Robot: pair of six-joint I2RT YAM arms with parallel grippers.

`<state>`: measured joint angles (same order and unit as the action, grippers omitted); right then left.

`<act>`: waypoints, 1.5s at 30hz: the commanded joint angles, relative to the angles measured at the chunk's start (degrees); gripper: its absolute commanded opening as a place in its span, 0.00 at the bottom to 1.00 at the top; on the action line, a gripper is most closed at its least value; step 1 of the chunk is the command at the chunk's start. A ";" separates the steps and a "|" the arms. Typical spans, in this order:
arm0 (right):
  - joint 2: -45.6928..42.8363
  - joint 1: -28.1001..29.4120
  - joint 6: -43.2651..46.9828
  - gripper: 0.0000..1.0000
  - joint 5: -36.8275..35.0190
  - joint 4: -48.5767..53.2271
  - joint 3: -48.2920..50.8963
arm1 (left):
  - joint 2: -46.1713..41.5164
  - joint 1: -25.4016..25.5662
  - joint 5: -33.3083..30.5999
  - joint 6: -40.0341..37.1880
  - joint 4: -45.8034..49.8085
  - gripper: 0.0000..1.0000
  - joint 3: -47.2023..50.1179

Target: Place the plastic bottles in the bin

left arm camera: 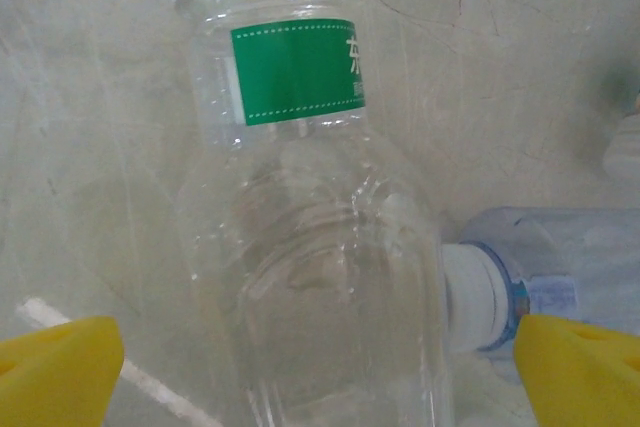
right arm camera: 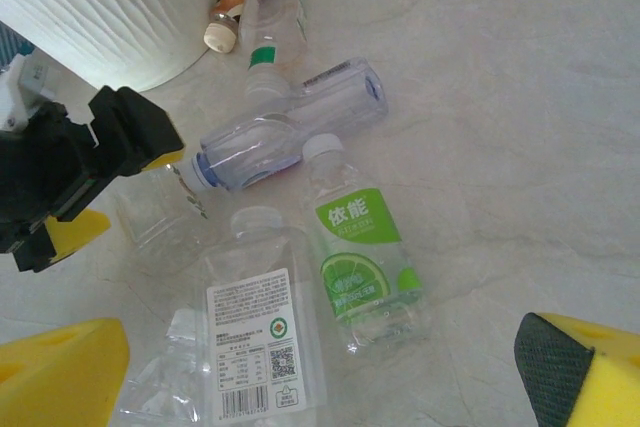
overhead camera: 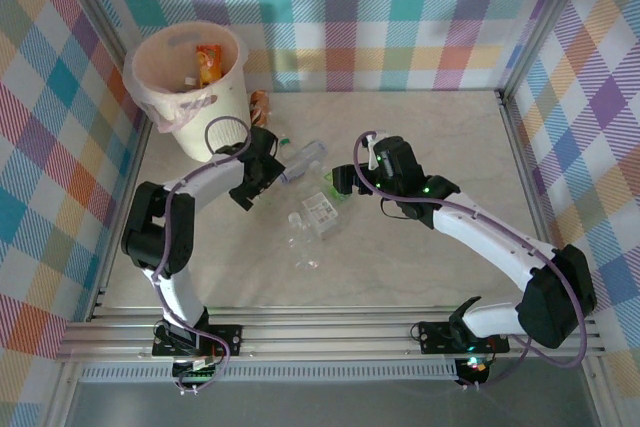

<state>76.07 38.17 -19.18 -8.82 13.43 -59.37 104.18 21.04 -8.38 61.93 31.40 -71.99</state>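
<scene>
Several plastic bottles lie on the marble table. A clear bottle with a green label [left arm camera: 300,197] lies between the spread yellow fingertips [left arm camera: 60,367] of my left gripper [left arm camera: 320,382], which is open; no pad visibly presses on it. A blue-ringed white-capped bottle [left arm camera: 560,257] touches its side. My right gripper [right arm camera: 320,377] is open above a lime-label bottle [right arm camera: 360,257] and a white-label bottle [right arm camera: 255,337]. The cream bin [overhead camera: 190,77] stands at the back left with bottles inside. In the top view the left gripper [overhead camera: 262,172] and right gripper [overhead camera: 345,182] flank the pile.
A brown-label bottle [overhead camera: 260,104] lies against the foot of the bin. A green-banded bottle [right arm camera: 265,47] and a long clear bottle [right arm camera: 290,127] lie between bin and pile. Checked walls close the table's sides and back.
</scene>
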 commanded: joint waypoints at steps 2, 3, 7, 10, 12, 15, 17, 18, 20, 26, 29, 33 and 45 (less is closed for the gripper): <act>-0.30 -0.39 1.43 1.00 -0.52 0.31 -2.50 | 1.90 0.76 -0.18 -0.16 2.02 0.98 -1.24; -0.31 -0.45 1.47 1.00 -0.42 0.48 -2.42 | 1.87 0.76 -0.67 -0.39 2.46 0.97 -1.04; -0.64 -0.42 1.26 1.00 -0.41 1.02 -1.85 | -0.70 0.76 -2.32 -1.55 2.36 0.93 2.08; -1.06 -0.44 0.90 1.00 -0.45 0.84 -1.12 | -3.53 0.76 -3.08 -3.10 0.98 0.89 4.76; -1.19 -0.38 0.64 1.00 -0.41 0.57 -0.68 | -4.95 0.71 -4.46 -3.52 0.62 0.89 6.09; -1.10 -0.45 0.55 1.00 -0.36 0.46 -0.56 | -5.74 0.67 -5.78 -4.54 0.97 0.89 6.58; -1.01 -0.42 0.55 1.00 -0.25 0.46 -0.57 | -5.83 0.67 -5.03 -6.09 -0.28 0.89 6.92; -1.00 -0.37 0.55 1.00 -0.16 0.49 -0.57 | -5.75 0.67 -4.04 -6.91 -1.51 0.88 7.31; -0.98 -0.45 0.63 1.00 -0.20 0.54 -0.55 | -5.05 0.67 -2.86 -8.28 -3.42 0.87 7.64; -1.57 -0.46 0.54 1.00 -0.31 1.05 -0.28 | -2.10 0.67 -1.21 -12.38 -5.42 0.82 6.86; -2.02 -0.45 0.55 1.00 -0.67 1.04 0.29 | -1.18 0.67 -0.95 -14.05 -5.58 0.80 6.81; -2.23 -0.39 0.46 1.00 -0.67 0.99 0.49 | -0.13 0.67 -0.76 -16.35 -4.92 0.76 6.42; -3.23 -0.46 0.37 1.00 3.26 -5.95 2.80 | -5.72 0.67 -1.81 -18.51 -7.79 0.56 9.66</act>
<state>74.78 38.15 -18.63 -7.90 11.88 -57.49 102.50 21.26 -9.50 45.10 24.80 -64.07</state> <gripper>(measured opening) 0.997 0.580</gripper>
